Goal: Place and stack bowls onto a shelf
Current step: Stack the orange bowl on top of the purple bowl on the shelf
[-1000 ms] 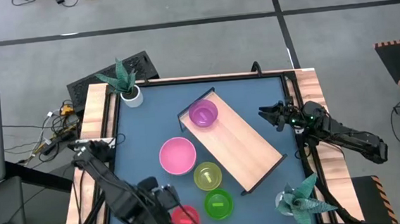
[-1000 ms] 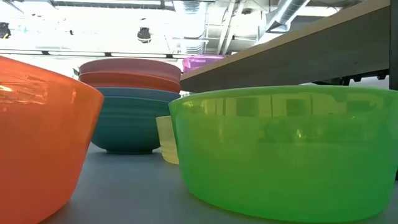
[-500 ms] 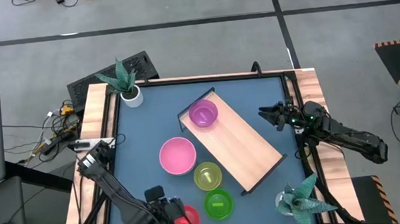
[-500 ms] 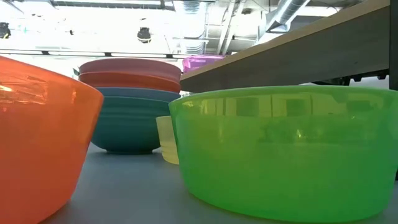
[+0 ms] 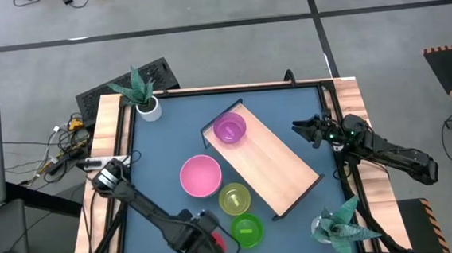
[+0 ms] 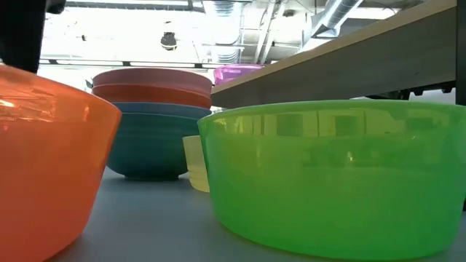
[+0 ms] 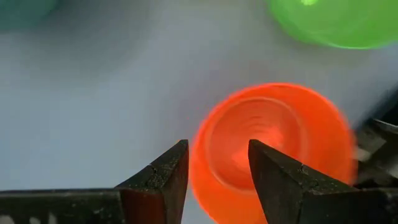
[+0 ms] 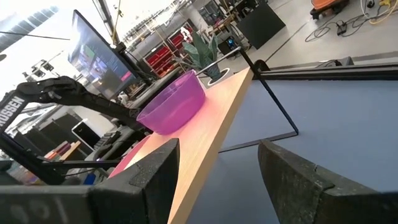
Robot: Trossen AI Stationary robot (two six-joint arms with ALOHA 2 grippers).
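Left hand [image 7: 217, 168] now over red bowl [image 7: 273, 146]

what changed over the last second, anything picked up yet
The left gripper has come down to hang over the red bowl, fingers open, nothing gripped. The other bowls, the shelf and the right gripper have not moved.

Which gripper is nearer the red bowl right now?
Left. The left gripper hangs right above the red bowl, open, its fingers either side of the far rim. The right gripper waits open at the table's far right edge, beyond the shelf.
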